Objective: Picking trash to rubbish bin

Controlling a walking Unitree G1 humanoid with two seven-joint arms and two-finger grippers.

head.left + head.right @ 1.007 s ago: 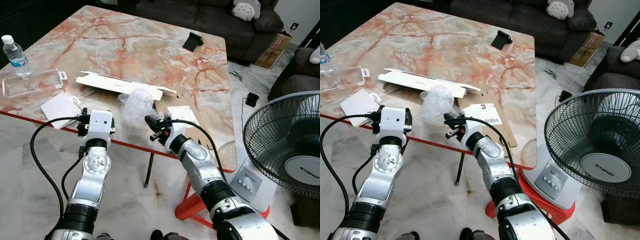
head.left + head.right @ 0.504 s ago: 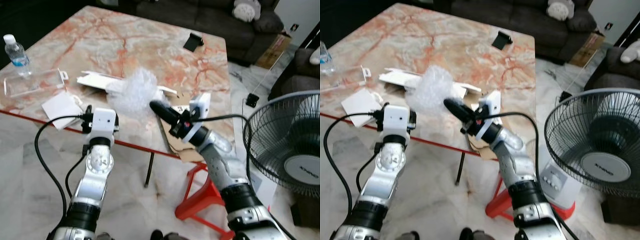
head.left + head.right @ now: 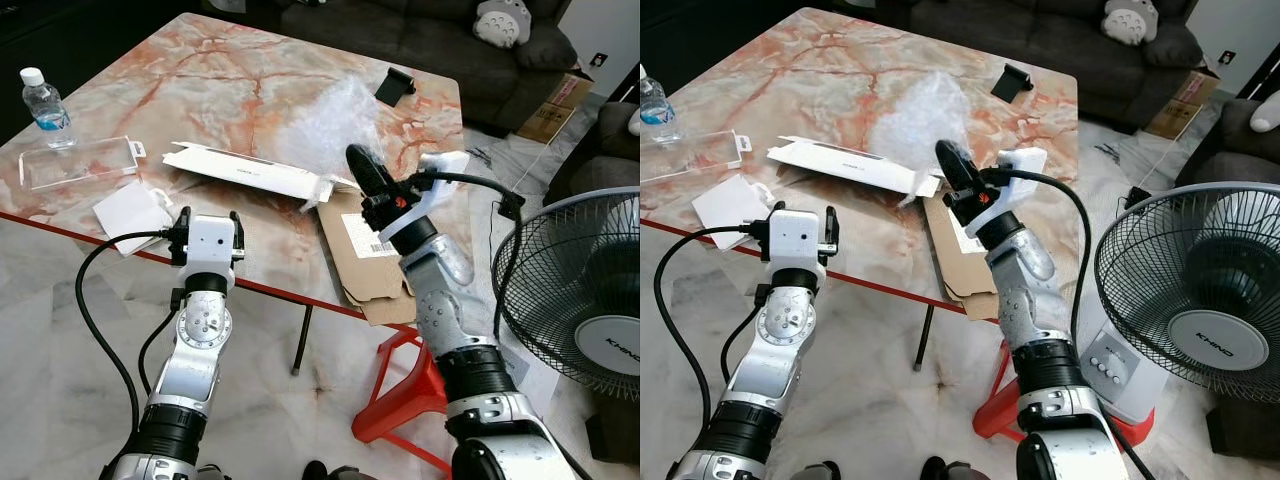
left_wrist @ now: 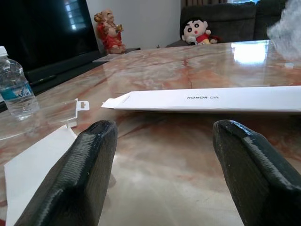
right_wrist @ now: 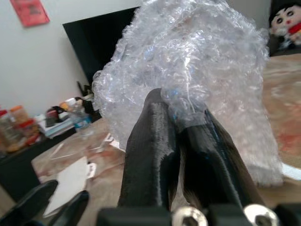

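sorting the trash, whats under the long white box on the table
The long white box lies on the marble table, its right end overlapping the flattened cardboard. Anything beneath its middle is hidden.

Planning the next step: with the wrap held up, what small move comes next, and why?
Probably swing the right gripper clear of the table toward a bin: its jaws are shut on the bubble wrap, lifted above the tabletop.
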